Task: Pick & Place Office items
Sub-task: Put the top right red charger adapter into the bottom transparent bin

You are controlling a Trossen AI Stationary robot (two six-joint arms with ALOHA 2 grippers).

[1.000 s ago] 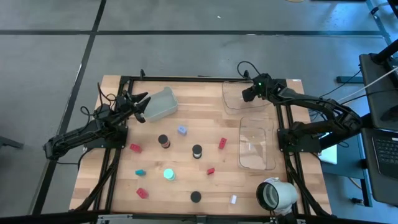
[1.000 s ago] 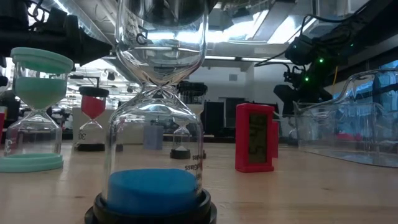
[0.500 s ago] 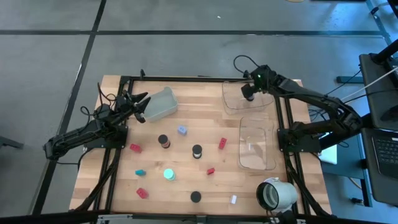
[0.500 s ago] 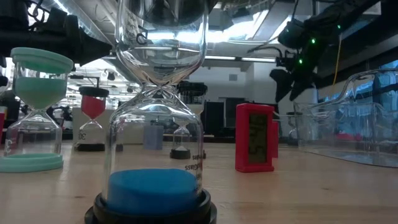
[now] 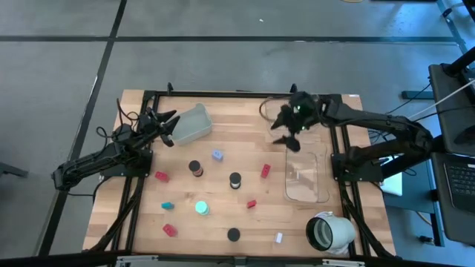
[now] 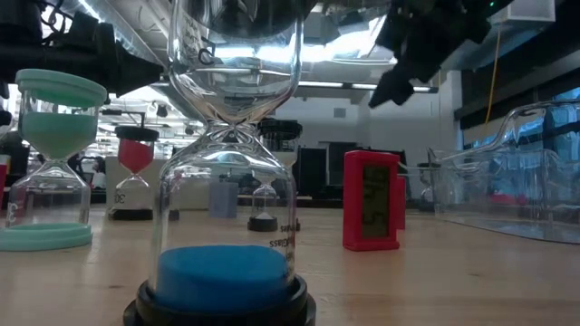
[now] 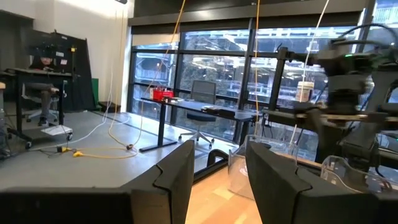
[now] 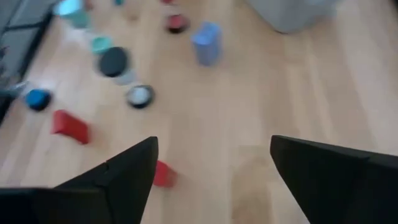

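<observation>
- The desk (image 5: 223,141) carries the scattered office items, and two clear trays (image 5: 306,174) sit along its right side; the right arm reaches across the trays' edge, so a low sweep could catch a tray wall and shove it.
- The right gripper (image 5: 291,127) hangs above the desk's far right part, its jaws spread wide and holding nothing (its own wrist view shows bare wood between the fingers).
- The left gripper (image 5: 162,123) waits at the far left beside a grey tray (image 5: 190,124), jaws apart and empty.
- The hourglass-like pieces are tall and narrow, such as the black-capped one (image 5: 235,179); an off-centre closing would probably tip it and let it roll.
- The red block (image 5: 266,170) lies nearest the right gripper; a rushed descent could nudge it aside.
</observation>
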